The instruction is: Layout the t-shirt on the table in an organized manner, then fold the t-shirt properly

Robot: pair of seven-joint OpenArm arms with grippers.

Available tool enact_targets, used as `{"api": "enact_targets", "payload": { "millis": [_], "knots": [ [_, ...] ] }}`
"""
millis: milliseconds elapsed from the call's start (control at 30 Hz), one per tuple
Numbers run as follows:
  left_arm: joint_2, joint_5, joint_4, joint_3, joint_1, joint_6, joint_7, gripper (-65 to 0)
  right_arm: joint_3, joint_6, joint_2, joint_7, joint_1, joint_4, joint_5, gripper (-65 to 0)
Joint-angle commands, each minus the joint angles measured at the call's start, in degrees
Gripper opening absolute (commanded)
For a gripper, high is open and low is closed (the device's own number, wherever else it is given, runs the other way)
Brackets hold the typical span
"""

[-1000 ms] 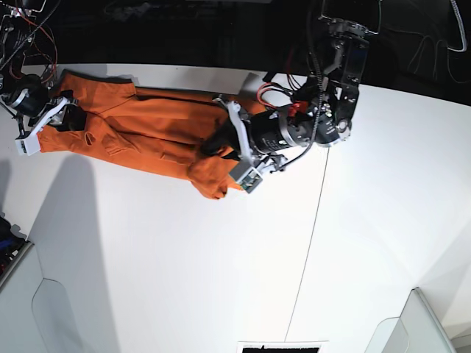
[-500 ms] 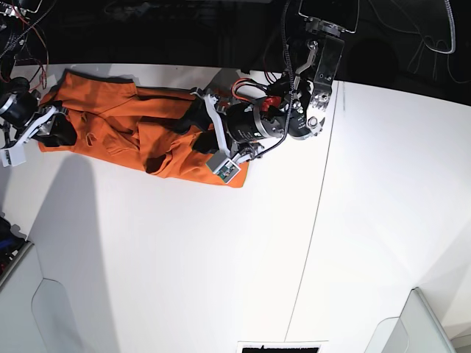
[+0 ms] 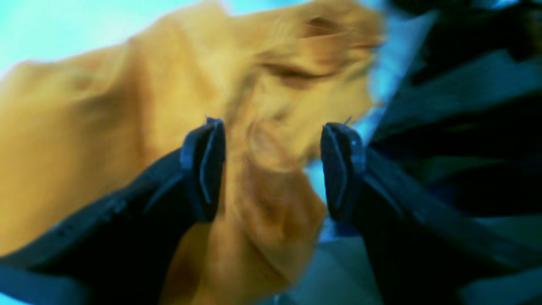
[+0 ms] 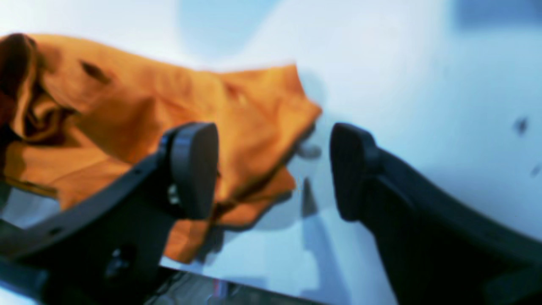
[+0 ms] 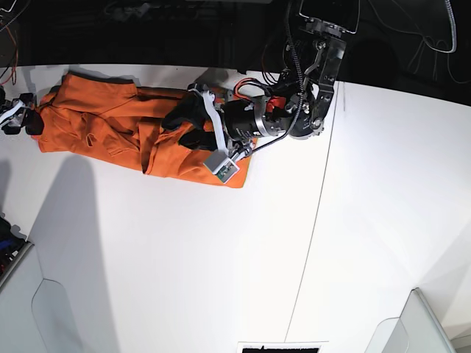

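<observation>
While the t-shirt (image 5: 110, 121) lies bunched on the table (image 5: 221, 250), we see left claw (image 3: 271, 169) and right claw (image 4: 271, 169) both spread, gripping nothing.

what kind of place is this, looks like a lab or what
Probably a robotics lab or test bench, not a home. A large bare white table holds only an orange t-shirt, a robot arm with exposed cabling reaches over it with its left pincer, and loose wires hang in the dark background.

The orange shirt (image 5: 110, 125) lies rumpled in a long folded band on the white bench (image 5: 221, 257). One end bunches under the left hand (image 5: 188, 125); the other end reaches the right hand (image 5: 18, 118).
</observation>
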Motion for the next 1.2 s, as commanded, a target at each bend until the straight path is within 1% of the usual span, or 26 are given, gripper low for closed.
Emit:
{"api": "enact_targets", "payload": {
  "millis": [0, 67, 133, 267, 433, 533, 633, 667, 700, 800, 833, 900, 1000, 1167],
  "knots": [
    [0.5, -4.0, 1.0, 0.1, -0.8, -0.9, 0.2, -27.2, 0.4, 0.2, 1.5, 1.1, 0.5, -0.5, 2.1, -24.0],
    [0.5, -8.9, 1.0, 0.0, -0.8, -0.9, 2.3, -27.2, 0.3, 0.4, 1.5, 1.1, 0.5, -2.9, 3.2, -24.0],
    [0.5, -10.5, 1.1, -0.1, -0.8, -0.9, 2.6, -27.2, 0.3, 0.8, 1.4, 1.1, 0.5, -4.6, 3.4, -24.0],
    [0.4, -10.4, 1.4, -3.3, -1.9, -0.9, 2.6, -27.2, 0.3, 0.8, -0.1, 1.1, 0.5, -5.7, 4.2, -24.0],
    [0.2, -10.4, 1.4, -11.9, -3.6, -0.9, 3.7, -27.2, 0.2, 0.8, -3.1, 1.0, 0.5, -5.7, 4.7, -24.1],
    [-1.9, -9.9, 1.4, -15.3, -3.5, -0.9, 3.8, -27.2, -0.7, 0.8, -4.1, 1.1, 0.5, -5.7, 4.8, -24.1],
    [-4.7, -7.6, 1.4, -17.2, -3.1, -0.9, 3.8, -27.2, -2.4, 0.8, -4.2, 1.1, 0.5, -5.7, 4.8, -24.6],
    [-5.6, -6.5, 1.4, -17.8, -2.9, -0.9, 3.5, -27.2, -2.8, 0.8, -4.2, 1.1, 0.6, -5.7, 4.8, -27.8],
    [-6.6, -5.8, 1.4, -18.4, -2.4, -0.9, 2.8, -27.2, -3.1, 0.8, -4.2, 1.1, 0.6, -5.7, 4.8, -34.1],
    [-9.5, -3.3, 1.4, -20.2, -0.7, -0.9, 0.3, -27.2, -3.2, 0.8, -4.2, 1.7, 0.7, -5.7, 4.8, -60.1],
    [-10.3, -2.3, 1.4, -20.7, -0.1, -0.9, -0.4, -27.2, -3.2, 0.8, -4.2, 2.0, 0.7, -5.7, 4.6, -65.0],
    [-11.7, -1.7, 1.4, -21.8, 1.2, -0.9, -1.0, -27.2, -3.2, 0.8, -4.2, 2.1, 0.7, -5.4, 4.6, -65.0],
    [-12.9, -1.8, 1.4, -21.9, 3.1, -0.9, -0.9, -27.2, -2.9, 0.8, -4.0, 2.1, 0.7, -3.8, 4.6, -65.0],
    [-12.7, -1.7, 1.3, -21.9, 6.6, -0.9, -1.3, -27.2, -1.6, 0.8, -4.1, 1.7, 0.7, 4.6, 5.0, -65.0]
  ]
}}
